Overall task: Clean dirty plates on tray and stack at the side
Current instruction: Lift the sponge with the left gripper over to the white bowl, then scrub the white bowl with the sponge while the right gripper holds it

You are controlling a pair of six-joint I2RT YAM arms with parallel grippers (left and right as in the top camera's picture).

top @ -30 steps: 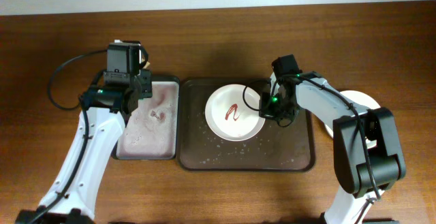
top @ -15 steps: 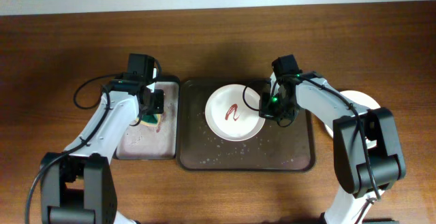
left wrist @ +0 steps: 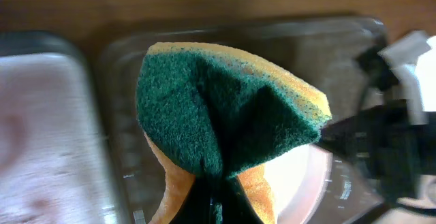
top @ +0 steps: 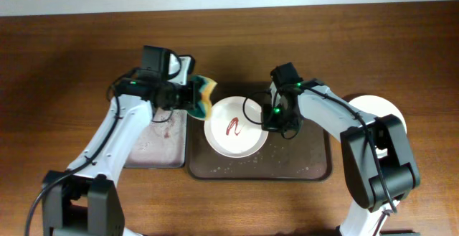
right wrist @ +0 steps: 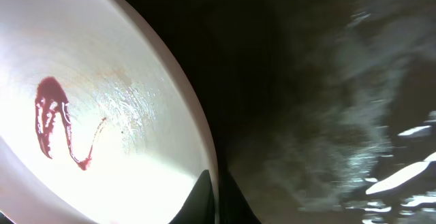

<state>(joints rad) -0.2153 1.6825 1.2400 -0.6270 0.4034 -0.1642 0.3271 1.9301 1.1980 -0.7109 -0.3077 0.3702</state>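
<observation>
A white plate point(top: 234, 127) with a red sauce smear point(top: 232, 126) sits over the left part of the dark brown tray point(top: 301, 161). My right gripper point(top: 272, 118) is shut on the plate's right rim; in the right wrist view point(right wrist: 216, 197) its jaws pinch the rim of the plate point(right wrist: 88, 115). My left gripper point(top: 185, 96) is shut on a green and yellow sponge point(top: 204, 97), held just above the plate's upper left edge. The sponge point(left wrist: 225, 108) fills the left wrist view. Another white plate point(top: 380, 110) lies on the table to the right of the tray.
A smaller black tray with a pinkish inside point(top: 154, 146) lies left of the brown tray, also in the left wrist view point(left wrist: 41, 129). The brown tray's floor point(right wrist: 340, 94) is wet with droplets.
My left gripper took the sponge from the pinkish tray and carried it right to the plate's edge. My right gripper pulled the plate left and a little back toward me.
</observation>
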